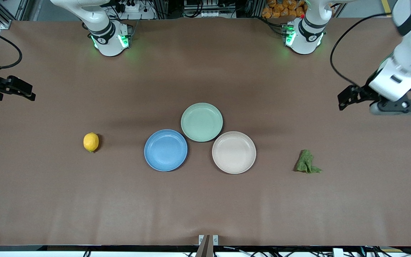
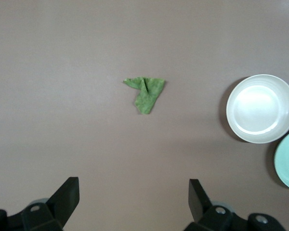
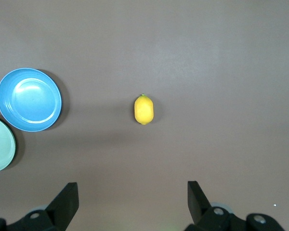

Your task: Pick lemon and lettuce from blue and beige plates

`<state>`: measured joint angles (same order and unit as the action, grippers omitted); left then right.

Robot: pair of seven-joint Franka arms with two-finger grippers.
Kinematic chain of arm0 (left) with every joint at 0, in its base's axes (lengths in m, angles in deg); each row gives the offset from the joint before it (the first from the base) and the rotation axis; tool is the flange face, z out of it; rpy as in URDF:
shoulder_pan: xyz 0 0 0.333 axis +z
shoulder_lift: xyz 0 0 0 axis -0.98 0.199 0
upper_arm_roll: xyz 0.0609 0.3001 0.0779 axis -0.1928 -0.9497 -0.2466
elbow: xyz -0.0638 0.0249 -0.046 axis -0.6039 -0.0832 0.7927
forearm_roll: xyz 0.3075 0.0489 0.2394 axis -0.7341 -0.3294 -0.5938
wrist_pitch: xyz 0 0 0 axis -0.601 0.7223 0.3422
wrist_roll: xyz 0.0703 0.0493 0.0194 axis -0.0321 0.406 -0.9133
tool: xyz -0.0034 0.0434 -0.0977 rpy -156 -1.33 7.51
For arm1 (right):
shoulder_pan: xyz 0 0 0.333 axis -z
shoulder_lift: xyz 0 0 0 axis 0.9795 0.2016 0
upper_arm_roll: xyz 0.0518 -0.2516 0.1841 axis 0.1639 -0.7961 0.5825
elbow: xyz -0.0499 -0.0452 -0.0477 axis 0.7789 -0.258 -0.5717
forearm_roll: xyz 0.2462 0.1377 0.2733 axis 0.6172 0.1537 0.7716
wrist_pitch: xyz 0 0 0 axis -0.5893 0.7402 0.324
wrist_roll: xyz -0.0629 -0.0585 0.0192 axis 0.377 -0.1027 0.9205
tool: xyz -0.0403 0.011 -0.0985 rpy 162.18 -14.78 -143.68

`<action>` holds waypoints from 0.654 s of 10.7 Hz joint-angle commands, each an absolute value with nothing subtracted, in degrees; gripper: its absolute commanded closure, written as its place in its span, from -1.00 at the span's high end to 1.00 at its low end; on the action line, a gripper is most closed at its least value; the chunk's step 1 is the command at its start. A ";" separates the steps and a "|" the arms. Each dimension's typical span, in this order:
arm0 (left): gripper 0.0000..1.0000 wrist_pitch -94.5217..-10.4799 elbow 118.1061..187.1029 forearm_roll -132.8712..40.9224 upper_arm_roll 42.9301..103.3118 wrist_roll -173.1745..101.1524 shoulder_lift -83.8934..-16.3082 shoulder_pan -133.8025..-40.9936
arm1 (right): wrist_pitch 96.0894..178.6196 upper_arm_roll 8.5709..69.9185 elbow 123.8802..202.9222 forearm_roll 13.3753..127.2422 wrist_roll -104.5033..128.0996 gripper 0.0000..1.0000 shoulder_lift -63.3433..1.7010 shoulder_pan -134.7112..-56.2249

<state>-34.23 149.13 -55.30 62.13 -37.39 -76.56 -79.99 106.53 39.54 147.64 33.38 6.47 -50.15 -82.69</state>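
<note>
The lemon (image 1: pixel 91 142) lies on the bare brown table toward the right arm's end, apart from the empty blue plate (image 1: pixel 165 150). It also shows in the right wrist view (image 3: pixel 143 109), with the blue plate (image 3: pixel 29 99) beside it. The lettuce (image 1: pixel 307 162) lies on the table toward the left arm's end, apart from the empty beige plate (image 1: pixel 233 152). The left wrist view shows the lettuce (image 2: pixel 146 92) and the beige plate (image 2: pixel 261 108). My left gripper (image 1: pixel 344 98) (image 2: pixel 134 192) is open and empty, up over the table's left-arm end. My right gripper (image 1: pixel 27 92) (image 3: pixel 133 195) is open and empty, up over the right-arm end.
An empty pale mint-green plate (image 1: pixel 201 121) touches both other plates and sits farther from the front camera than they do. A small metal bracket (image 1: pixel 208 242) stands at the table's near edge. Black cables hang by both wrists.
</note>
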 commanded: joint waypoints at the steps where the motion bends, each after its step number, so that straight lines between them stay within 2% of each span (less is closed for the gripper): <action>1: 1.00 -28.78 144.05 -52.34 61.56 -35.54 -76.43 -79.67 | 107.95 38.81 147.09 32.76 6.33 1.00 -49.80 -83.64; 7: 1.00 -28.33 141.66 -52.50 61.48 -35.62 -77.39 -79.75 | 108.13 37.66 145.50 33.20 6.24 1.00 -48.75 -84.08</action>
